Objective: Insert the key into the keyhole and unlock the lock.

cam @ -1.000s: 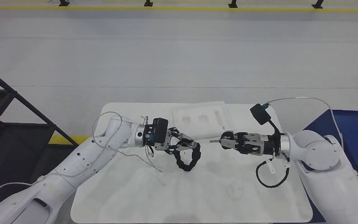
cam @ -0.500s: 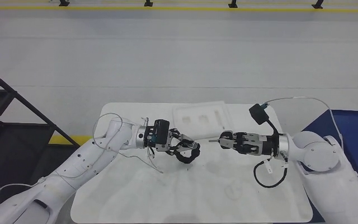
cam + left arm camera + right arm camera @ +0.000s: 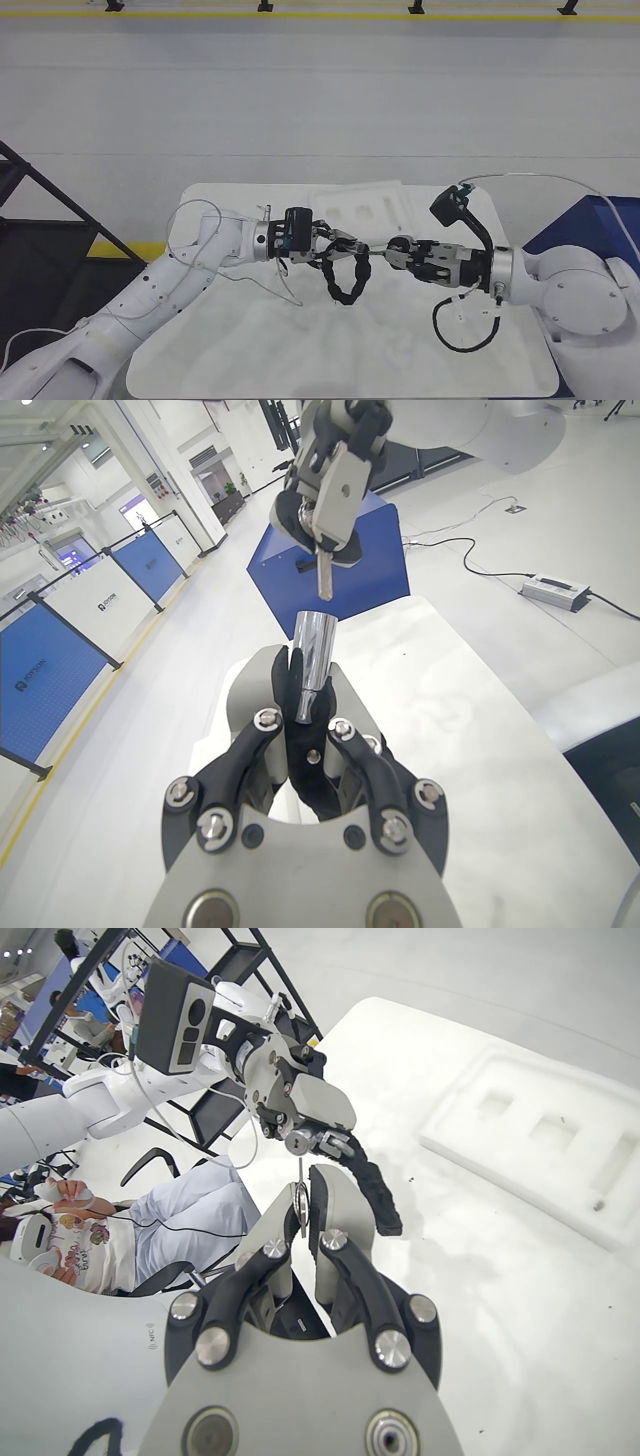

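My left gripper (image 3: 338, 246) is shut on a chrome cylinder lock (image 3: 314, 660), held above the middle of the white table (image 3: 300, 340). The lock's black cable loop (image 3: 346, 277) hangs below it. My right gripper (image 3: 400, 250) faces it, shut on a small silver key (image 3: 324, 575). The key's tip points at the end of the cylinder, a short gap away. In the right wrist view the keyhole face (image 3: 298, 1143) sits just beyond the key blade (image 3: 300, 1173), and the cable (image 3: 375, 1188) trails off beside it.
A white foam tray (image 3: 362, 208) with several recesses lies on the table behind the grippers. A black rack (image 3: 40, 190) stands off the table's left side and a blue box (image 3: 600, 215) off its right.
Both arms have closed in on each other. The left gripper carried the lock to the right, the right gripper brought the key to the left, and the gap between key and lock has shrunk.
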